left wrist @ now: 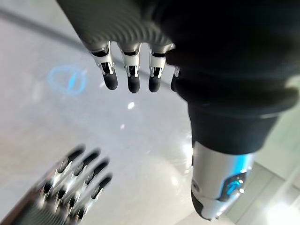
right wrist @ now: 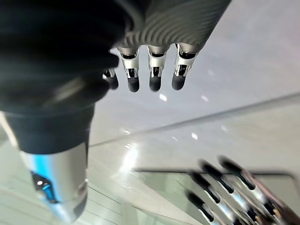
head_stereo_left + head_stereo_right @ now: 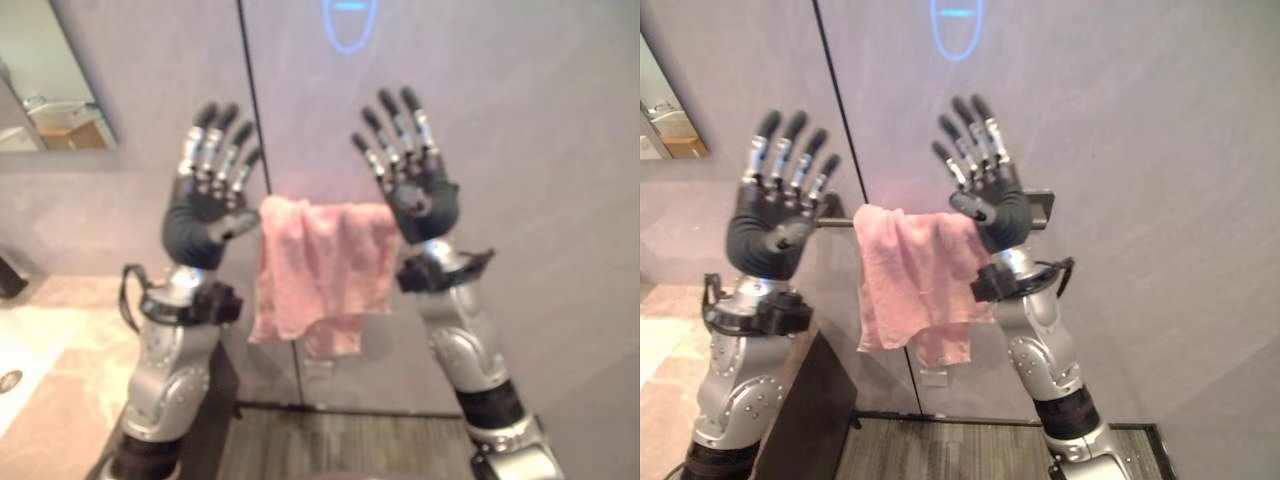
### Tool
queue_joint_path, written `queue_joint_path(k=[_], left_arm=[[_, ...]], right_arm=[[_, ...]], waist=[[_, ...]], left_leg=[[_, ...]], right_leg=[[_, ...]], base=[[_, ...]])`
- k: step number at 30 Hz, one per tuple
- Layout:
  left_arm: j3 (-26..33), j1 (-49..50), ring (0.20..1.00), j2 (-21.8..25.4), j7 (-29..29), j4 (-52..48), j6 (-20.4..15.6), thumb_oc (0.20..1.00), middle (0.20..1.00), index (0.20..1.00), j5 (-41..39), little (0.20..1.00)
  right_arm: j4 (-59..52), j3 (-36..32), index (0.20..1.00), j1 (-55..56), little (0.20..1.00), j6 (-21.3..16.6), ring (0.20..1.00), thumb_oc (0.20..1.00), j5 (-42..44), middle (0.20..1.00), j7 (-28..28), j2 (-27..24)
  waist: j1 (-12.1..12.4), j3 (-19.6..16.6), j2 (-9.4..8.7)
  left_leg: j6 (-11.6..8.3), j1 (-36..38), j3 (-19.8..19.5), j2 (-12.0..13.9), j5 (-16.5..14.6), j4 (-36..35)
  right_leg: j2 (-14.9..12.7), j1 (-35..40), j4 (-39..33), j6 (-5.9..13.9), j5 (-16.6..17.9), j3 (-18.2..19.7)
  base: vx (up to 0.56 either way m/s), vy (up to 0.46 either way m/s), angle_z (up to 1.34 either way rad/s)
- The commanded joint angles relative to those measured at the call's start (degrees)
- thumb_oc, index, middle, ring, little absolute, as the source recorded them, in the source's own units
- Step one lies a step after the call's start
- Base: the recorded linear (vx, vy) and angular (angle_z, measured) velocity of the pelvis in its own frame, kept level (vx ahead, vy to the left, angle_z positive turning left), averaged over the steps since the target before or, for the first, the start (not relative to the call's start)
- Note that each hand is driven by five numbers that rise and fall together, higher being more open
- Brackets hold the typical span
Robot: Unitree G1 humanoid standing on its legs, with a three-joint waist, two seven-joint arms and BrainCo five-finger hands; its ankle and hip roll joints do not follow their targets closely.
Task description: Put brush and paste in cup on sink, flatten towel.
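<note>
My left hand (image 3: 207,215) and right hand (image 3: 420,195) are raised, palms toward me, fingers straight and spread, holding nothing. Between them the pink towel (image 3: 320,270) hangs bunched and creased over a rail (image 3: 1040,205) on the grey wall (image 3: 540,150), its lower edge uneven.

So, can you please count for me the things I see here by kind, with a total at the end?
Hands: 2, the left hand and the right hand, both raised with straight fingers, holding nothing.
Towels: 1, a pink towel hanging bunched over the bar.
Bars: 1, the bar on the wall.
Mirrors: 1, the mirror.
Total: 5.
</note>
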Motion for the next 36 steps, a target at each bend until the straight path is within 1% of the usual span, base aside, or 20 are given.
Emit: queue_joint_path(k=[1, 2, 3, 6, 7, 10, 13, 15, 18, 20, 21, 23, 25, 27, 29, 30, 33, 34, 36], left_arm=[[-0.87, -4.65, 1.0, 2.91, 1.44, 0.81, 0.27, 1.0, 1.0, 1.0, -1.94, 1.0], [-0.89, -4.68, 1.0, 2.9, 1.44, 0.85, 0.25, 1.0, 1.0, 1.0, -1.94, 1.0], [-2.64, -5.04, 1.0, 3.1, 2.1, 1.43, 1.1, 1.0, 1.0, 1.0, -3.07, 1.0], [-3.22, -5.33, 1.0, 3.07, 2.56, 1.99, 1.28, 1.0, 1.0, 1.0, -3.77, 1.0], [-4.42, -6.03, 1.0, 3.04, 3.36, 2.9, 1.82, 1.0, 1.0, 1.0, -5.23, 1.0], [-5.75, -7.02, 1.0, 3.76, 4.19, 3.85, 2.78, 1.0, 1.0, 1.0, -6.71, 1.0], [-6.46, -8.0, 1.0, 4.27, 4.67, 4.54, 3.13, 1.0, 1.0, 1.0, -7.28, 1.0], [-7.68, -8.55, 1.0, 4.3, 4.75, 6.41, 3.71, 1.0, 1.0, 1.0, -7.69, 1.0], [-8.65, -9.05, 1.0, 4.27, 4.43, 7.42, 4.17, 1.0, 1.0, 1.0, -8.02, 1.0], [-9.09, -9.31, 1.0, 4.29, 4.42, 7.92, 4.23, 1.0, 1.0, 1.0, -8.13, 1.0], [-9.73, -9.68, 1.0, 4.37, 4.48, 8.89, 4.63, 1.0, 1.0, 1.0, -8.37, 1.0], [-10.11, -9.91, 1.0, 4.56, 4.62, 9.56, 4.91, 1.0, 1.0, 1.0, -8.27, 1.0], [-10.16, -10.03, 1.0, 4.72, 4.63, 9.94, 5.08, 1.0, 1.0, 1.0, -8.31, 1.0], [-9.39, -9.82, 1.0, 5.86, 4.39, 10.1, 5.94, 1.0, 1.0, 1.0, -7.85, 1.0], [-8.22, -9.04, 1.0, 6.68, 4.13, 9.77, 6.28, 1.0, 1.0, 1.0, -7.6, 1.0], [-6.64, -8.16, 1.0, 7.61, 4.05, 9.6, 6.37, 1.0, 1.0, 1.0, -7.04, 1.0], [-5.18, -7.5, 1.0, 7.77, 4.17, 9.8, 6.49, 1.0, 1.0, 1.0, -6.54, 1.0], [-4.08, -6.97, 1.0, 7.86, 4.2, 10.23, 6.66, 1.0, 1.0, 1.0, -6.02, 1.0], [-3.39, -6.71, 1.0, 7.84, 4.19, 10.51, 6.73, 1.0, 1.0, 1.0, -5.3, 1.0]], right_arm=[[-2.2, -0.92, 1.0, -2.24, 1.0, -0.56, 1.0, 1.0, 6.12, 1.0, -0.69, 0.36], [-2.2, -0.93, 1.0, -2.25, 1.0, -0.56, 1.0, 1.0, 6.15, 1.0, -0.69, 0.34], [-2.17, 0.09, 1.0, -1.93, 1.0, -0.06, 1.0, 1.0, 8.28, 1.0, -1.48, 0.11], [-1.93, 0.38, 1.0, -2.05, 1.0, 0.14, 1.0, 1.0, 8.5, 1.0, -1.88, -0.16], [-0.92, 1.06, 1.0, -2.24, 1.0, 0.55, 1.0, 1.0, 9.43, 1.0, -2.96, -0.18], [0.81, 1.93, 1.0, -2.85, 1.0, 1.41, 1.0, 1.0, 10.94, 1.0, -4.16, -1.51], [1.96, 2.98, 1.0, -4.12, 1.0, 2.34, 1.0, 1.0, 11.65, 1.0, -3.95, -3.13], [4.16, 4.89, 1.0, -5.58, 1.0, 4.52, 1.0, 1.0, 12.14, 1.0, -2.06, -5.41], [5.69, 5.82, 1.0, -6.38, 1.0, 5.86, 1.0, 1.0, 12.48, 1.0, -0.85, -7.23], [6.41, 6.37, 1.0, -6.66, 1.0, 6.06, 1.0, 1.0, 13.07, 1.0, -0.94, -7.64], [7.48, 6.85, 1.0, -7.4, 1.0, 6.91, 1.0, 1.0, 13.36, 1.0, -0.4, -8.74], [8.47, 7.11, 1.0, -7.94, 1.0, 7.35, 1.0, 1.0, 13.51, 1.0, -0.7, -9.5], [8.6, 6.93, 1.0, -8.18, 1.0, 7.83, 1.0, 1.0, 13.46, 1.0, -0.44, -9.96], [8.78, 6.08, 1.0, -8.64, 1.0, 8.42, 1.0, 1.0, 12.54, 1.0, -0.34, -11.61], [8.35, 5.03, 1.0, -8.37, 1.0, 8.84, 1.0, 1.0, 12.06, 1.0, 0.13, -12.74], [8.02, 3.88, 1.0, -7.55, 1.0, 9.18, 1.0, 1.0, 11.94, 1.0, 0.47, -14.18], [7.55, 1.94, 1.0, -5.98, 1.0, 9.42, 1.0, 1.0, 12.07, 1.0, 0.54, -15.3], [7.08, 0.19, 1.0, -4.63, 1.0, 9.57, 1.0, 1.0, 11.62, 1.0, 0.56, -15.86], [6.98, -0.6, 1.0, -3.9, 1.0, 9.55, 1.0, 1.0, 11.63, 1.0, 0.5, -16.03]], waist=[[0.06, 0.17, -1.51], [0.07, 0.16, -1.51], [-0.05, 0.27, -1.6], [-0.12, 0.32, -1.58], [-0.27, 0.43, -1.55], [-0.46, 0.62, -1.67], [-0.6, 0.79, -1.74], [-0.66, 1.1, -2.06], [-0.6, 1.34, -2.34], [-0.6, 1.4, -2.41], [-0.64, 1.59, -2.6], [-0.58, 1.8, -2.77], [-0.64, 1.89, -2.82], [-0.64, 2.25, -2.96], [-0.65, 2.3, -3.07], [-0.68, 2.38, -3.2], [-0.91, 2.24, -3.29], [-1.05, 2.09, -3.37], [-1.14, 2.04, -3.4]], left_leg=[[7.64, -1.73, -1.08, -2.62, -6.19, 2.8], [7.65, -1.75, -1.09, -2.63, -6.19, 2.82], [7.68, -1.95, -1.04, -2.66, -6.14, 2.88], [7.68, -2.04, -1.0, -2.65, -6.09, 2.93], [7.69, -2.15, -1.05, -2.65, -5.99, 2.94], [7.71, -2.58, -1.2, -2.63, -5.78, 3.14], [7.68, -3.05, -1.28, -2.63, -5.7, 3.43], [7.63, -3.79, -1.54, -2.6, -5.55, 3.66], [7.61, -4.32, -1.63, -2.56, -5.48, 3.9], [7.6, -4.54, -1.72, -2.57, -5.47, 4.02], [7.57, -4.92, -1.9, -2.56, -5.44, 4.21], [7.51, -5.26, -2.02, -2.55, -5.46, 4.45], [7.52, -5.44, -2.12, -2.56, -5.55, 4.72], [7.56, -5.98, -2.2, -2.55, -5.77, 5.41], [7.56, -6.23, -2.29, -2.54, -5.82, 5.53], [7.47, -6.38, -2.38, -2.45, -5.8, 5.49], [7.34, -6.34, -2.46, -2.29, -5.76, 5.14], [7.23, -6.23, -2.52, -2.09, -5.76, 4.93], [7.19, -6.15, -2.59, -2.07, -5.77, 4.84]], right_leg=[[-2.69, 7.39, 0.32, 2.18, -8.98, -3.79], [-2.7, 7.38, 0.32, 2.18, -8.97, -3.79], [-2.72, 7.16, 0.32, 2.2, -8.82, -3.72], [-2.73, 7.04, 0.32, 2.2, -8.75, -3.72], [-2.7, 6.85, 0.32, 2.19, -8.61, -3.67], [-2.68, 6.51, 0.32, 2.24, -8.35, -3.82], [-2.64, 6.2, 0.32, 2.22, -8.22, -3.85], [-2.48, 5.82, 0.32, 2.17, -8.08, -4.11], [-2.44, 5.42, 0.32, 2.16, -7.93, -4.21], [-2.42, 5.26, 0.32, 2.14, -7.9, -4.22], [-2.41, 5.13, 0.32, 2.12, -7.88, -4.38], [-2.4, 5.06, 0.32, 2.13, -7.82, -4.57], [-2.41, 5.05, 0.32, 2.09, -7.82, -4.67], [-2.38, 4.93, 0.32, 2.06, -7.78, -4.73], [-2.27, 4.91, 0.32, 2.03, -7.8, -4.8], [-2.16, 4.86, 0.32, 2.01, -7.85, -4.9], [-1.94, 4.8, 0.32, 1.96, -8.04, -5.05], [-1.8, 4.83, 0.32, 1.94, -8.19, -5.18], [-1.72, 4.9, 0.32, 1.95, -8.29, -5.24]], base=[[0.0, 0.0, 0.0], [0.0, 0.0, 0.0], [0.0, 0.0, 0.0], [0.0, 0.0, 0.0], [0.0, 0.0, 0.0], [0.0, 0.0, 0.0], [-0.01, 0.001, 0.04], [-0.01, -0.002, 0.05], [0.0, -0.001, 0.01], [0.0, 0.0, 0.0], [0.0, 0.0, 0.0], [0.0, 0.0, 0.0], [0.0, 0.0, 0.0], [0.0, 0.0, 0.0], [0.01, -0.002, 0.02], [0.03, -0.008, 0.06], [0.03, -0.01, 0.04], [0.04, -0.014, 0.02], [0.03, -0.011, 0.04]])
